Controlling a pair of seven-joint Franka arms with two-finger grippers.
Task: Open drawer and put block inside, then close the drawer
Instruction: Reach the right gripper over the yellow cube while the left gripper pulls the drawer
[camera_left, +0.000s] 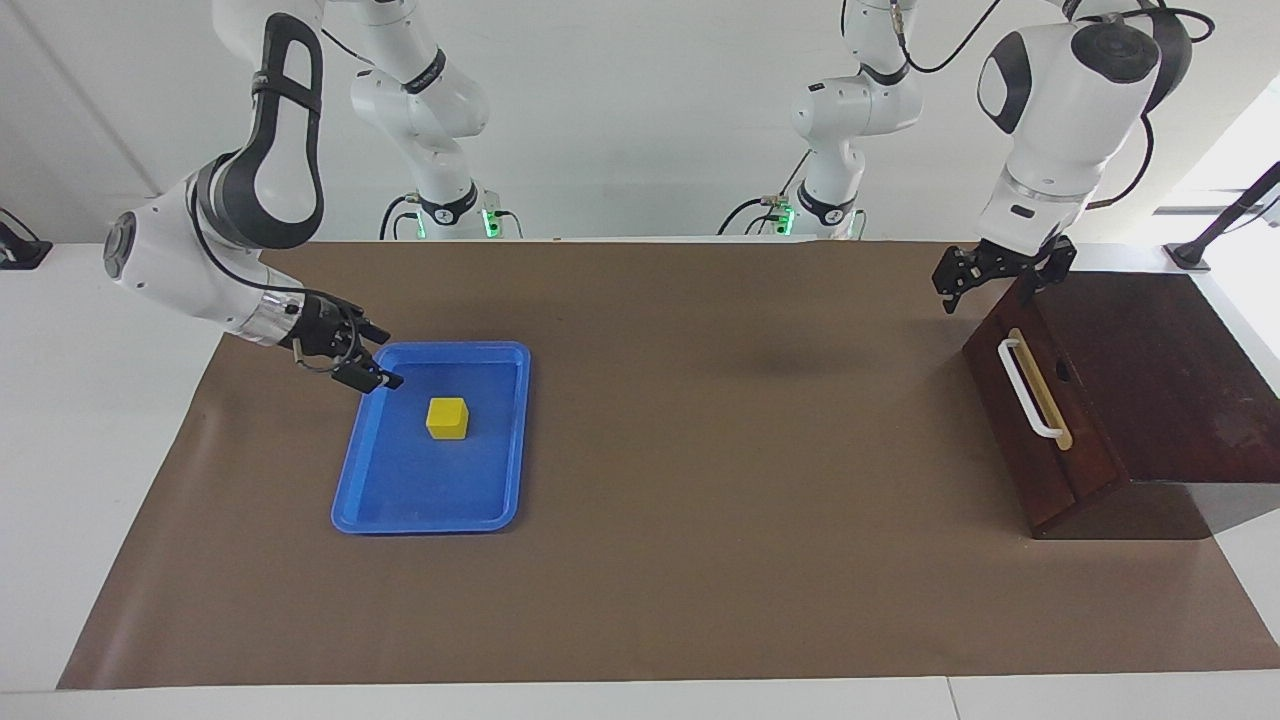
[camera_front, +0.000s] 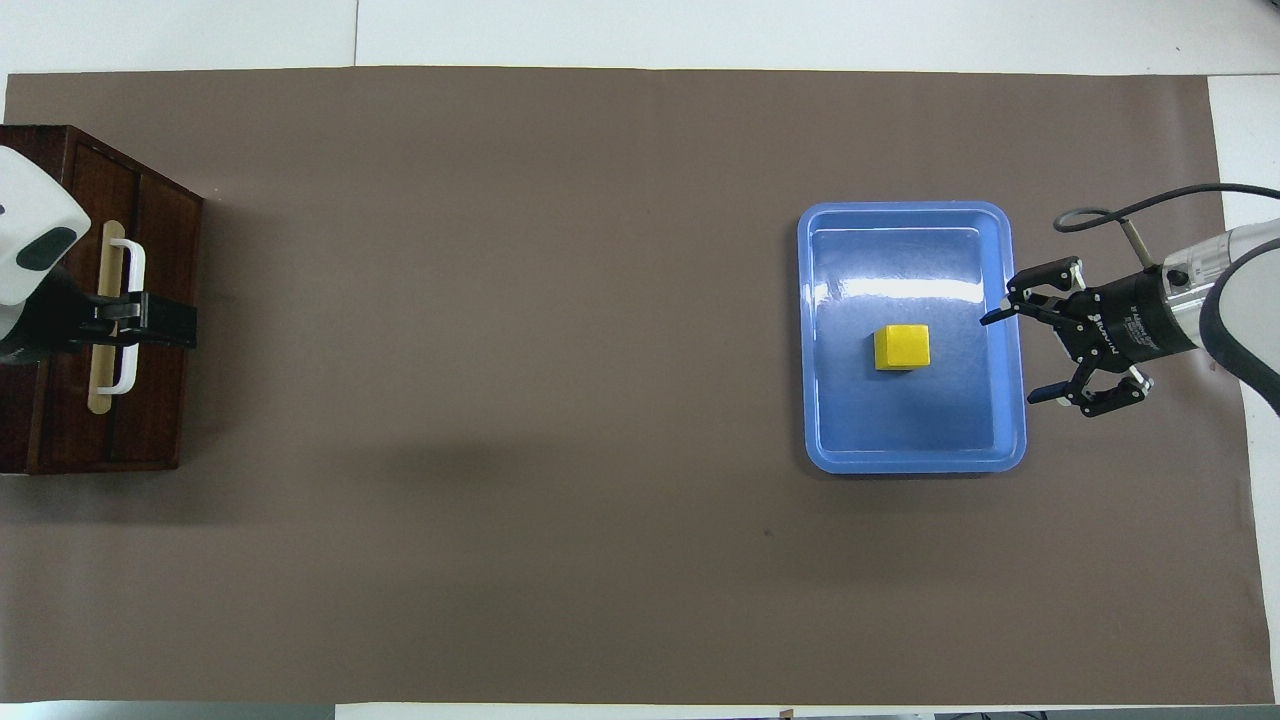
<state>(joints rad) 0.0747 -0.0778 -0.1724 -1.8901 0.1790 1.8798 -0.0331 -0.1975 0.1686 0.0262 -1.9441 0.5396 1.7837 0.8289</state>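
Note:
The yellow block (camera_left: 447, 417) (camera_front: 902, 347) lies in the middle of the blue tray (camera_left: 430, 524) (camera_front: 815, 420). My right gripper (camera_left: 379, 356) (camera_front: 1010, 358) is open and tilted low over the tray's rim at the right arm's end, a short way from the block and holding nothing. The drawer (camera_left: 1020, 430) (camera_front: 160, 250) is shut in its dark wooden box (camera_left: 1160, 360), white handle (camera_left: 1028, 390) (camera_front: 130, 262) facing the table's middle. My left gripper (camera_left: 985, 282) (camera_front: 160, 326) hangs open and empty over the box's upper front edge, above the handle.
A brown mat (camera_left: 720, 560) (camera_front: 500, 450) covers the table, with white tabletop (camera_left: 100, 400) around it. The box stands at the left arm's end, the tray toward the right arm's end, with bare mat between them.

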